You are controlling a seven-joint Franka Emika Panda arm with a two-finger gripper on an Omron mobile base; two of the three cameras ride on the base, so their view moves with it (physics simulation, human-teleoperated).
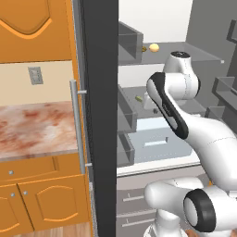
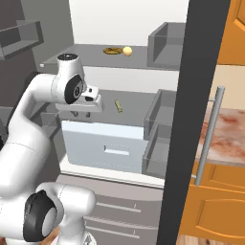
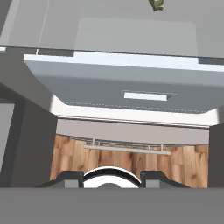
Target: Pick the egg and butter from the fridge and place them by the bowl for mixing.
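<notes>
The fridge stands open, its dark door point(image 1: 102, 115) with the silver bar handle point(image 1: 77, 129) swung toward me. On the upper shelf lies the egg point(image 1: 155, 47) point(image 2: 127, 50), small and tan-yellow. Lower down, the butter point(image 1: 138, 98) point(image 2: 117, 105) point(image 3: 156, 4) rests on the middle shelf as a tiny olive-yellow block. My gripper point(image 2: 81, 115) point(image 3: 111, 179) hangs over the front of the middle shelf, left of the butter and apart from it. It points down at the pale drawer point(image 3: 122, 83), its fingers apart with nothing between them. The bowl is out of view.
A flat dull-yellow piece point(image 2: 112, 50) lies beside the egg. Grey bins point(image 2: 160, 115) line the fridge's side. A marbled counter point(image 1: 37, 129) over orange cabinets point(image 1: 41, 199) runs past the door. Wooden floor point(image 3: 70, 153) shows below the drawer.
</notes>
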